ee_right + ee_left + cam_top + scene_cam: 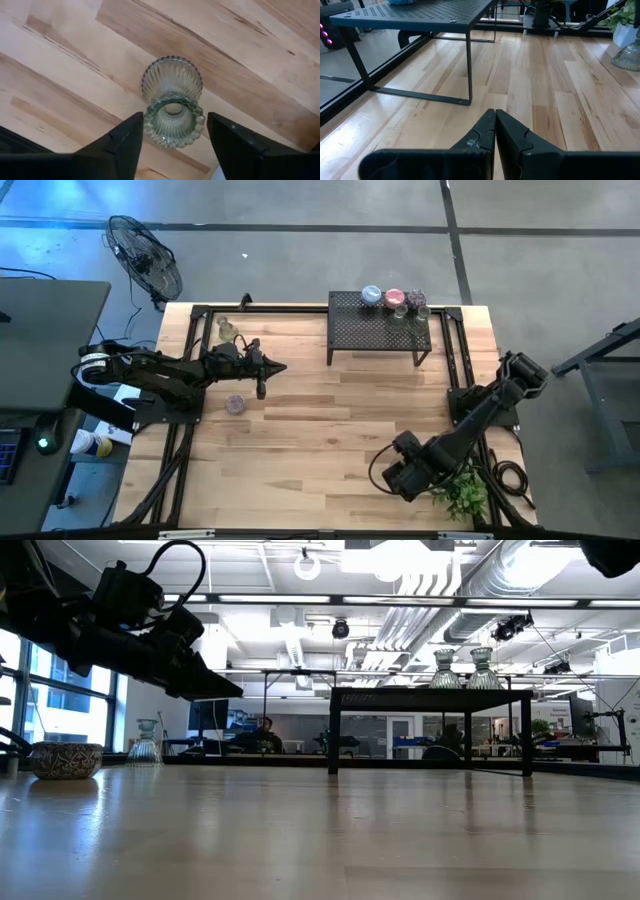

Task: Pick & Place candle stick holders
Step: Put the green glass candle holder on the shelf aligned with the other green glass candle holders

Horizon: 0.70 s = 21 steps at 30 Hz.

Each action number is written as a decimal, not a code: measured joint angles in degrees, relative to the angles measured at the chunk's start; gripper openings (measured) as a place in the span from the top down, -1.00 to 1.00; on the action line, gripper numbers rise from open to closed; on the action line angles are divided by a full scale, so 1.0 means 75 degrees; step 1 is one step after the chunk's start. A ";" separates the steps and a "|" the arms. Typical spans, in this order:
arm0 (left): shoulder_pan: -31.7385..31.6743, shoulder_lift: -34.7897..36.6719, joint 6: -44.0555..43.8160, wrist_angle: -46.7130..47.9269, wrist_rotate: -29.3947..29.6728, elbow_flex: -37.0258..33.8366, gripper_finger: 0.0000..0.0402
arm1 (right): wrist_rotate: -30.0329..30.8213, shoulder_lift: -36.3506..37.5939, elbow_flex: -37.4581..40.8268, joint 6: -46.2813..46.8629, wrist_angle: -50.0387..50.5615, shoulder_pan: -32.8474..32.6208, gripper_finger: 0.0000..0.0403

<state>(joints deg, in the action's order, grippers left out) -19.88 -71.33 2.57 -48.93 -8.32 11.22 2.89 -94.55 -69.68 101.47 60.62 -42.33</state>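
A pale green ribbed glass holder (172, 105) with a beaded rim stands on the wooden table. My right gripper (172, 137) is open above it at the table's near right, pointing down, one finger on either side and apart from it. In the high view my right gripper (400, 476) hides this holder. My left gripper (278, 367) is shut and empty, held above the table at the left (225, 690). A purple holder (236, 404) rests on the table near it, and an olive-green one (228, 330) stands at the far left. Several holders (394, 300) stand on the black mesh rack (350, 330).
The rack stands at the table's far middle on thin legs (469, 65). A green leafy plant (465, 495) sits at the near right corner beside my right arm. Black frame rails (190, 360) run along the table's left and right sides. Bare wood lies in the middle.
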 joint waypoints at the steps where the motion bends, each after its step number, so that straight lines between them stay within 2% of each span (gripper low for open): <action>1: 0.0000 0.0000 0.0000 0.0000 -0.0001 0.0000 0.95 | -0.0011 -0.0002 0.0014 -0.0013 0.0000 0.0000 -0.11; 5: 0.0000 0.0000 0.0000 0.0009 0.0000 0.0000 0.95 | -0.0050 -0.0002 0.0190 -0.0022 -0.0132 0.0000 -0.21; 10: 0.0000 0.0000 0.0005 0.0060 0.0001 0.0000 0.95 | -0.0185 -0.0002 0.0444 -0.0198 -0.0522 0.0015 -0.18; 13: 0.0000 0.0000 0.0009 0.0067 0.0017 0.0000 0.95 | -0.0267 -0.0002 0.0465 -0.0201 -0.0489 0.0012 -0.08; 18: 0.0000 0.0000 0.0023 0.0070 0.0052 0.0000 0.95 | -0.0270 -0.0002 0.0459 -0.0357 -0.0602 0.0040 0.24; 21: 0.0000 0.0000 0.0023 0.0075 0.0074 0.0000 0.95 | -0.0147 -0.0005 0.0320 -0.0681 -0.0540 0.0170 0.26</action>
<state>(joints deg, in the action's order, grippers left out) -19.88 -71.33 2.74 -48.36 -7.76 11.22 1.78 -94.59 -67.28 96.36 56.57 -41.05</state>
